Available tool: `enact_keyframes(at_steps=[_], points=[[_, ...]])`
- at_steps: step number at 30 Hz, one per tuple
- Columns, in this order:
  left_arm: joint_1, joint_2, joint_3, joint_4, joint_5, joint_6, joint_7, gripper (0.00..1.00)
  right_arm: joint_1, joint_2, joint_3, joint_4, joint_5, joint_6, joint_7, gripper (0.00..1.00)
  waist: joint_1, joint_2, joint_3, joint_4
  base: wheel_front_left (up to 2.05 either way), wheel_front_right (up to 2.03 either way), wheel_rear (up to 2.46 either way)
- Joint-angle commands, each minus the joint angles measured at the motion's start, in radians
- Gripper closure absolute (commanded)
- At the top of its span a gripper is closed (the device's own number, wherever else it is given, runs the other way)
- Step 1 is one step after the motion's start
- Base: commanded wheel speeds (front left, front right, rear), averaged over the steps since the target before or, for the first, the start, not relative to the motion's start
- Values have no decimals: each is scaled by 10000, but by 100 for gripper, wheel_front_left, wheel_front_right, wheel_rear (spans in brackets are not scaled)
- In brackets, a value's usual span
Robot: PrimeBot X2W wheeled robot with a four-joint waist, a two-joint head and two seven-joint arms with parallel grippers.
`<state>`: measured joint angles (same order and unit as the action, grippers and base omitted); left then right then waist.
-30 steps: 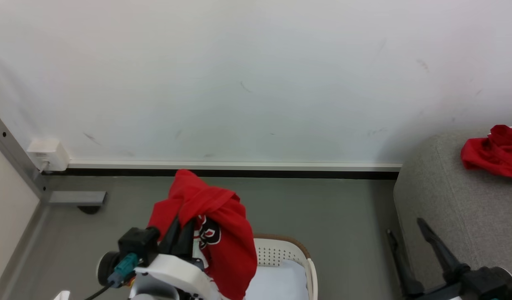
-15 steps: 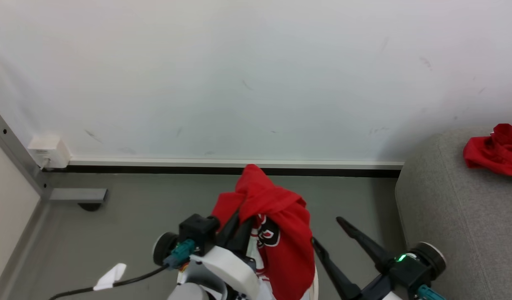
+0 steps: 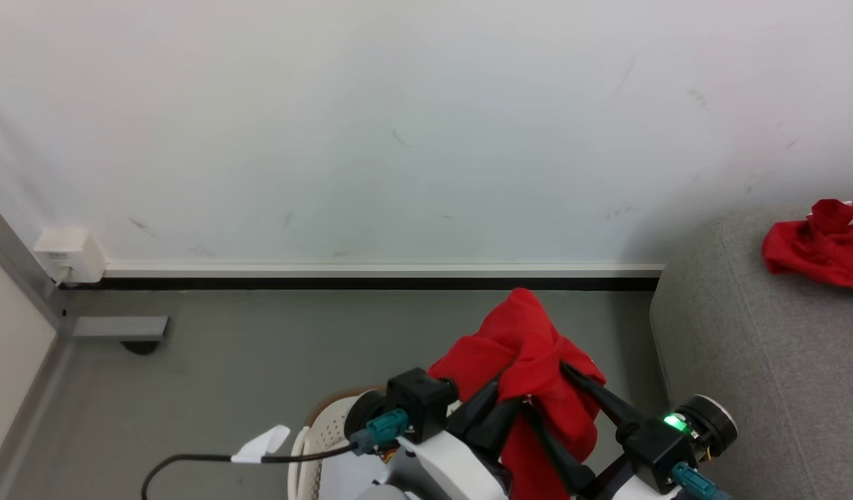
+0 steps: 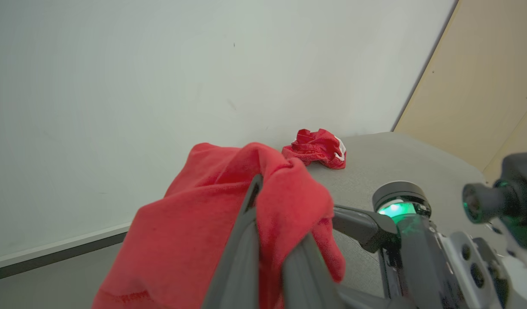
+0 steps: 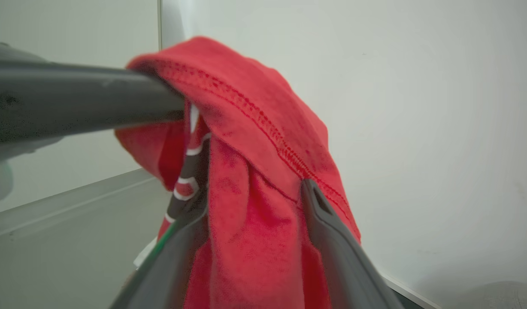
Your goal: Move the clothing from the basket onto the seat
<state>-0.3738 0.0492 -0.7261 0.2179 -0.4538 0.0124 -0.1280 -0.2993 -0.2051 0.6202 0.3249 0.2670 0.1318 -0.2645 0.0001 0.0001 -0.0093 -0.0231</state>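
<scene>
Shifted right over the last second: the held jersey (image 3: pixel 531 340) and the left claw (image 3: pixel 504 401) travel from above the basket toward the seat. The right claw (image 3: pixel 544 387), earlier well apart by the seat's front, now sits in against the cloth.

Left to right:
- Low at the left, the basket (image 3: pixel 314 423) stands on the smooth grey floor (image 3: pixel 260 347). It is cream plastic with a perforated wall and a brown rim. One end shows; part of its inside is hidden behind the arm.
- The left claw is clenched on a bunch of cloth near the top. The held jersey drapes over the fingers in soft folds and hangs free, clear of the basket and not yet over the seat.
- The fabric is a matte bright red knit. The right wrist view shows a stitched hem and white-striped trim beneath.
- The right claw is released, jaws wide, one finger on each side of the hanging cloth. Contact cannot be told. It is probably placed to steady the cloth or take a second hold.
- The seat (image 3: pixel 732 361) is grey woven fabric with a rounded edge and seams, just beside the claws.
- A second jersey (image 3: pixel 812 246) lies crumpled at the seat's far edge, by the wall (image 3: pixel 399 139).
</scene>
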Motion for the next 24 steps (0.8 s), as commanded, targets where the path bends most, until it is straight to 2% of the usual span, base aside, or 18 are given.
enact_keyframes(at_steps=[1, 2, 3, 4, 9, 10, 11, 13, 19, 24], points=[[-123, 28, -117, -91, -147, -38, 51, 100, -82, 45, -9, 96, -112, -22, 3, 0, -1, -1, -5, -6, 0, 0, 0], [-135, 27, -235, -121, -279, -74, 103, 100, -65, 50, 18, 184, -70, -22, 5, 0, -1, -1, -10, -7, 0, 0, 0], [-135, 27, -327, -134, -397, -99, 122, 100, -71, 62, -7, 226, -19, -22, 3, 62, -1, -1, -17, -5, 0, 0, 0], [-149, 27, -383, -120, -420, -93, 120, 100, -54, 84, -34, 293, 73, -22, 5, 100, -1, -1, -25, -4, 0, 0, 0], [-149, 28, -468, 189, -467, 62, -55, 98, -52, 74, -237, 333, 354, -22, 2, 100, -1, -1, -63, -46, 0, 0, 0], [-156, 28, -467, 261, -454, 86, -80, 67, -37, 57, -263, 325, 403, -22, 2, 100, -1, -1, -65, -61, 0, 0, 0], [-167, 27, -476, 327, -428, 120, -141, 60, -23, 40, -333, 304, 468, -24, 2, 100, -1, -1, -66, -79, 0, 0, 0], [-181, 28, -465, 485, -385, 167, -246, 0, 4, -45, -459, 263, 534, -24, 0, 100, -1, -1, -67, -119, 0, 0, 0], [-179, 52, -443, 1021, -299, 270, -554, 0, 137, -281, -937, 157, 671, -24, 0, 100, -1, -1, -58, -311, 0, 0, 0], [-252, 75, -430, 1471, -236, 319, -811, 0, 92, -485, -1443, -100, 673, -23, 0, 100, -1, -1, 81, -811, 0, 0, 0]])
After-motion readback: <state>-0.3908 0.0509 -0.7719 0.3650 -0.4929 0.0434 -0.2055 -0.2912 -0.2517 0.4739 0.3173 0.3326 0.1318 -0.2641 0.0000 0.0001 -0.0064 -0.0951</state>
